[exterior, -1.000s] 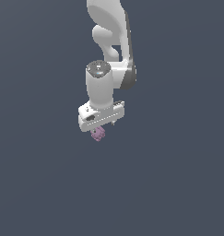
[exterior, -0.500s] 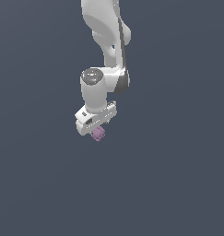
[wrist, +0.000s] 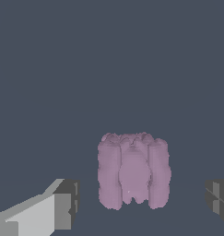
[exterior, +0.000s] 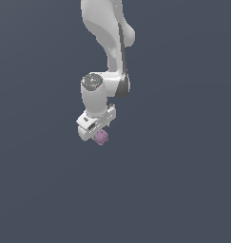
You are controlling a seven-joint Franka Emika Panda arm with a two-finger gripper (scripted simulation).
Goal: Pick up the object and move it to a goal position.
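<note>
Wrist view: the blob (wrist: pixel 133 171) lies between the two fingertips (wrist: pixel 67 203) of the open gripper (wrist: pixel 141 205), a gap on each side, its ribbed long axis across the closing line. Exterior view: it sits just beneath the gripper (exterior: pixel 99 134)

A bare simulated scene: a white robot arm (exterior: pixel 105 38) against a flat, featureless dark grey-blue background (exterior: pixel 183 166).
</note>
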